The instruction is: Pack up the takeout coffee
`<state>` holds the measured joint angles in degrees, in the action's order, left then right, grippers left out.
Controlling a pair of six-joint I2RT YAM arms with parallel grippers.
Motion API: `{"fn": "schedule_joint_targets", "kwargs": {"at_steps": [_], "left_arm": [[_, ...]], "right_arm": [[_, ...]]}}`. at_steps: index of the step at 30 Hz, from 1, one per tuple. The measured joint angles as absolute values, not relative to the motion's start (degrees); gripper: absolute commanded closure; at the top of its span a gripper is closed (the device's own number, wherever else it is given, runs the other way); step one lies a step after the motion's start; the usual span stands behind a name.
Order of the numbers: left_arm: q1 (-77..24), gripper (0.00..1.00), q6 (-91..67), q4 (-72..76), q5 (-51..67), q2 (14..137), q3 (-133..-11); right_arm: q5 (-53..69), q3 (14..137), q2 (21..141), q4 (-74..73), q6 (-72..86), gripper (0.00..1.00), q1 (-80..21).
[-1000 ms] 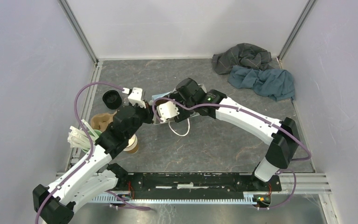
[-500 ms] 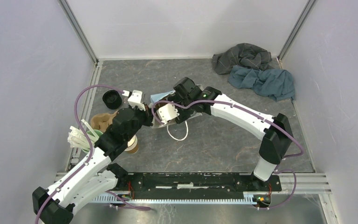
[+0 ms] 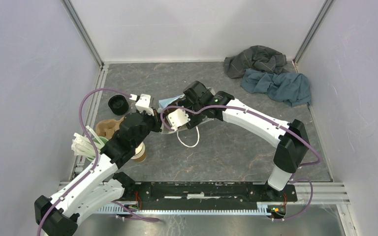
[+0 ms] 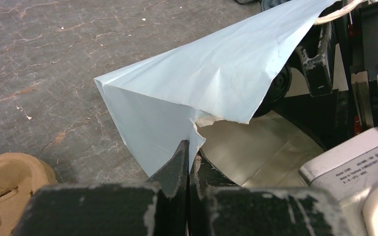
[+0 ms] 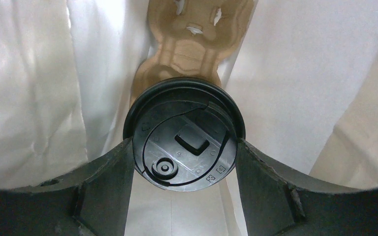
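Observation:
The takeout coffee (image 5: 184, 135) shows its round black lid in the right wrist view, pressed between both fingers of my right gripper (image 5: 183, 143), which is shut on it. The cup hangs inside a paper bag (image 5: 29, 88) with white inner walls, above a brown cup carrier (image 5: 197, 34) lying deeper in the bag. My left gripper (image 4: 191, 147) is shut on the torn edge of the pale blue bag (image 4: 202, 83), holding its mouth up. From above, a corner of the bag (image 3: 170, 102) shows between the two wrists and the cup is hidden.
At the left lie a black cup (image 3: 118, 104), a second brown carrier (image 3: 107, 129), a stack of brown cups (image 3: 139, 152) and a green cup of white sticks (image 3: 86, 145). A white loop handle (image 3: 189, 140) trails from the bag. Two crumpled cloths (image 3: 270, 73) sit at the back right.
The right arm shifted a little left and further into the bag a second ago, then held still. The left gripper keeps its hold on the bag's edge.

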<state>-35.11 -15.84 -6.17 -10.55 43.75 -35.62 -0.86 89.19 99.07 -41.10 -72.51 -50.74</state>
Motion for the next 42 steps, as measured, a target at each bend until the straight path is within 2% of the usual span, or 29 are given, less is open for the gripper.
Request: {"fn": "schedule_joint_targets", "kwargs": {"at_steps": [28,42], "left_arm": [[-35.1,0.98,-15.9,-7.8,-10.3,46.1,-38.0],[-35.1,0.98,-15.9,-10.0,-10.2,46.2,-39.1]], "right_arm": [[-1.5,85.8,97.3,-35.4,-68.5,1.0,-49.0],[1.6,86.5,101.0,-34.9,-69.2,1.0,-48.3]]}}
